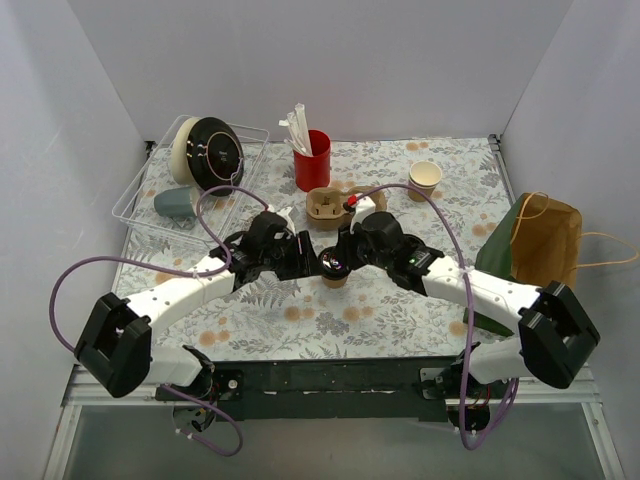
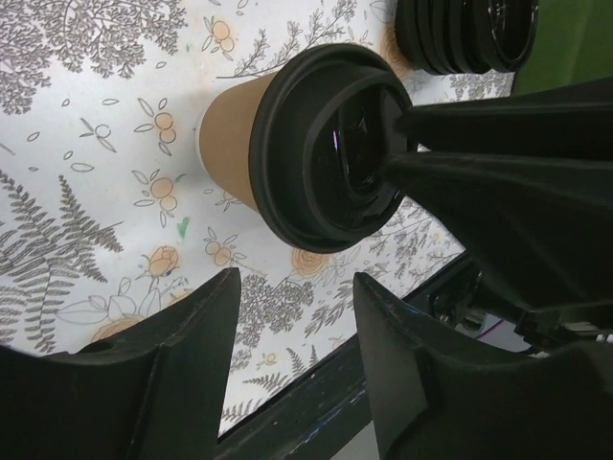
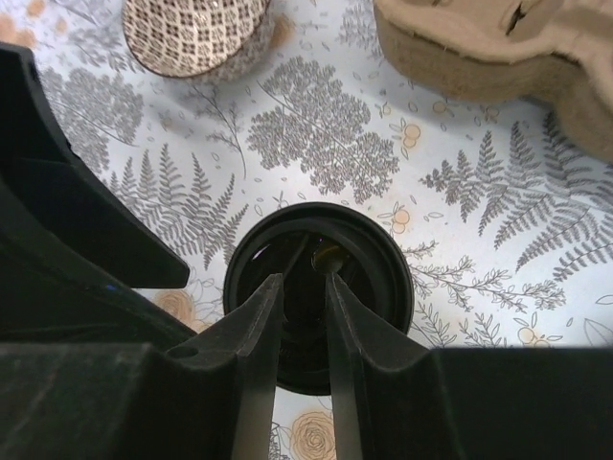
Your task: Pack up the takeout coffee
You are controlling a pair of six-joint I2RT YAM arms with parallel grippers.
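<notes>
On the lid, rests right fingers, nearly pressed together; holds left fingers spread just short of the cup, upright mid-worktop. Looks light, crushable, lid slick: calls for a gentle hold on the paper wall below the rim.

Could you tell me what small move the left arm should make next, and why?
Probably ease the left gripper forward until the cup sits between its jaws, then close. Those jaws stand open with the cup ahead of them, while the right gripper, jaws almost together, rests its tips on the black lid. A side hold would likely steady the cup.
</notes>
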